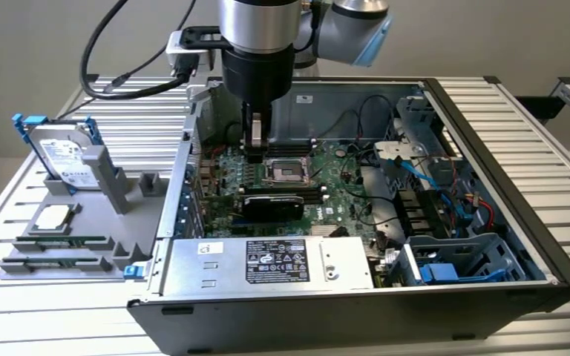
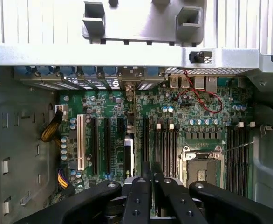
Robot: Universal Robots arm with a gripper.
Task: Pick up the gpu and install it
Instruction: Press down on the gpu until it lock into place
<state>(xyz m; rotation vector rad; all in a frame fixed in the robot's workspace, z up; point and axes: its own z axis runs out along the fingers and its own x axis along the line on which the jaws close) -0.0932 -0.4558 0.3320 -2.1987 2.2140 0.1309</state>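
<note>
Surface: slatted metal table [image 1: 522, 111] is carrying an open computer case [image 1: 483, 156].
Gripper [image 2: 151, 179]: fingers are sitting closed together above the motherboard [image 2: 197, 112].
Gpu [image 1: 273, 205]: is standing in the motherboard near the case's centre.

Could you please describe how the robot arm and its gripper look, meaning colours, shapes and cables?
The arm is a silver metal cylinder with a grey joint cap trimmed in light blue. Below it hangs a black cylindrical wrist section. Black cables loop beside it. The gripper has black, flat fingers on black linkage bars with round screws.
</note>
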